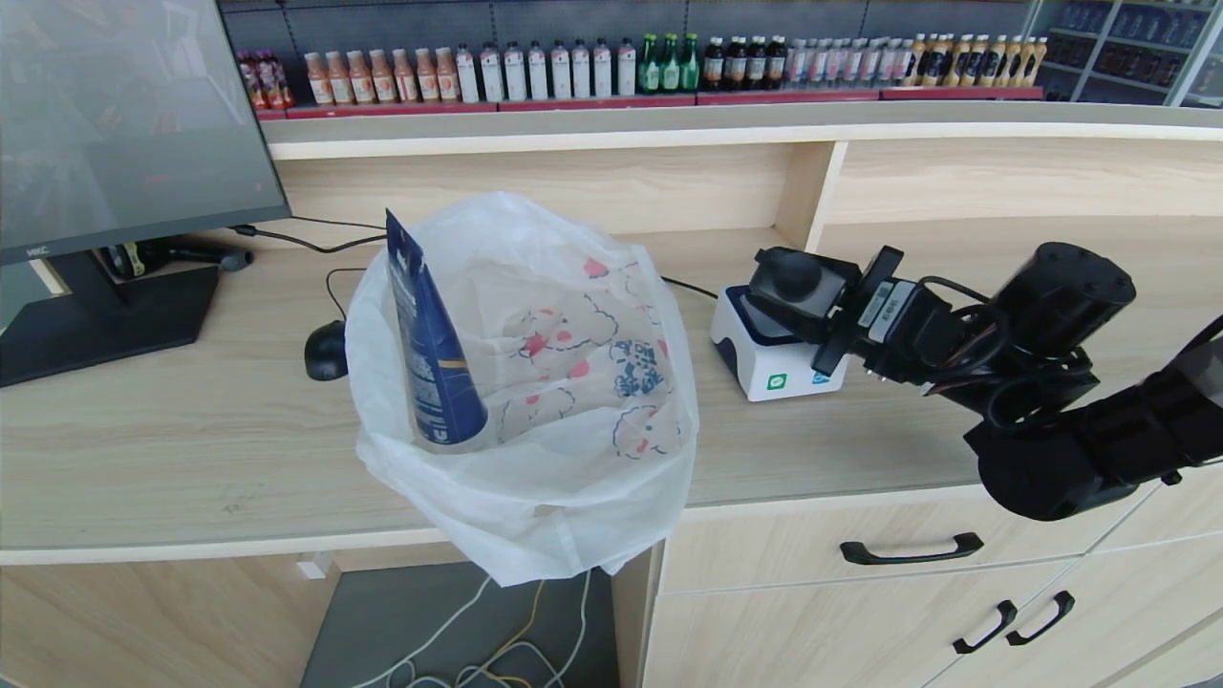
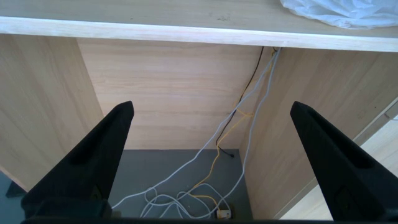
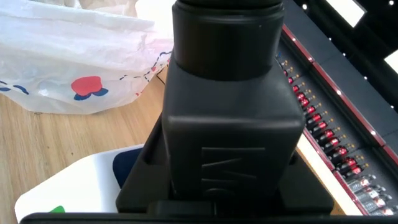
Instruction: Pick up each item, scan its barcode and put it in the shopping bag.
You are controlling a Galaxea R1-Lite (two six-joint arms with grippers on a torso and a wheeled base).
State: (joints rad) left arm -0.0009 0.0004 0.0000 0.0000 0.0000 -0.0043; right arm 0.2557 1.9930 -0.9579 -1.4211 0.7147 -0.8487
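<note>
1. My right end effector is closed on the black item, a squarish dark body with a round cap. It hangs just above the white-and-blue scanner on the counter. I judge this to be the scanning step.
2. I cannot see a barcode on any face of the item. I would turn my wrist slowly so each side faces the scanner window in turn, without loosening the grip.
3. I would hold the item close over the scanner but not touching it. A knock could shove the scanner along the counter.
4. The shopping bag stands to the left of the scanner, mouth open, with a dark blue tube upright inside against its far-left wall. For the drop I would lift over the near rim, lower into the free space on the right, and let go low so the thin plastic does not collapse.
5. My left end effector is spread wide and carries nothing. It sits in front of the counter at about counter-top height and is best left there.
</note>
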